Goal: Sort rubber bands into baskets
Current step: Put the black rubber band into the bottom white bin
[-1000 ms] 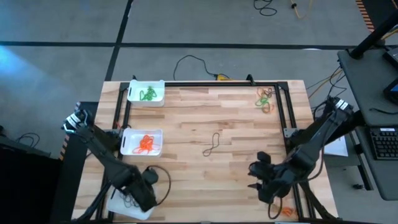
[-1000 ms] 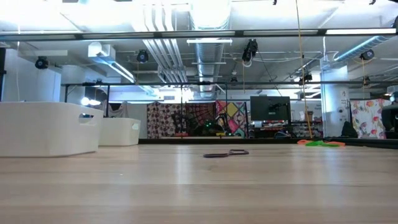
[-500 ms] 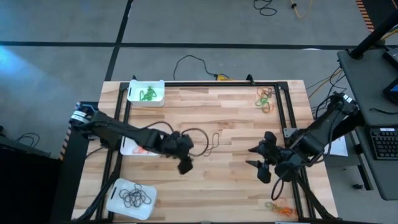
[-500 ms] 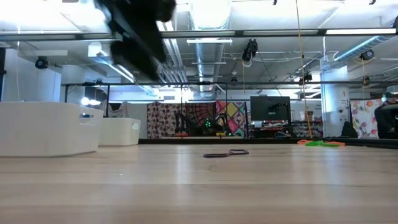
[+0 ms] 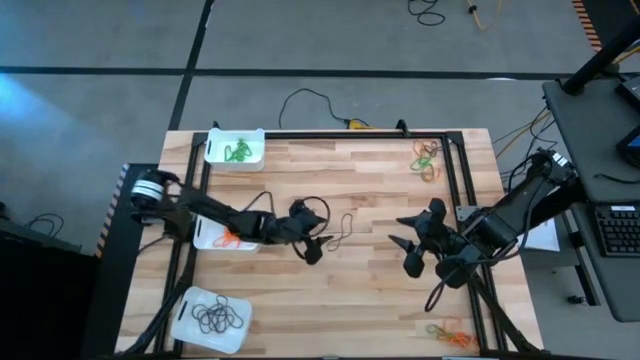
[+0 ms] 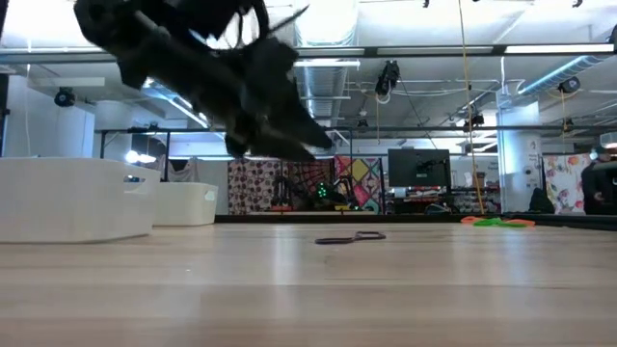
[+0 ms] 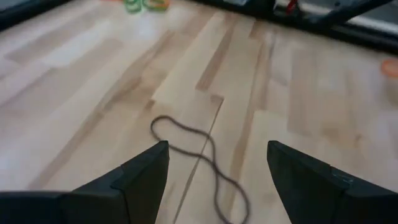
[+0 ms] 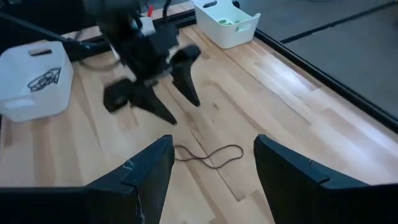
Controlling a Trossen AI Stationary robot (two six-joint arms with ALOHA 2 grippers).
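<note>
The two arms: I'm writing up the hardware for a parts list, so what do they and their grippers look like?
Both arms are dark, near black, built of slim jointed links. The left arm has a pale cylindrical joint near its base, and a thin black cable loops over its wrist. The left gripper and right gripper each end in two flat, tapering, pointed black fingers. No markings are legible.

text: none legible | labels: none | brands: none | numbers: none | signs: none

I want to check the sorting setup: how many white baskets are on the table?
3. One basket with green bands at the far left corner, one with orange bands at mid-left, partly under the left arm, one with black bands at the near left corner.
</note>
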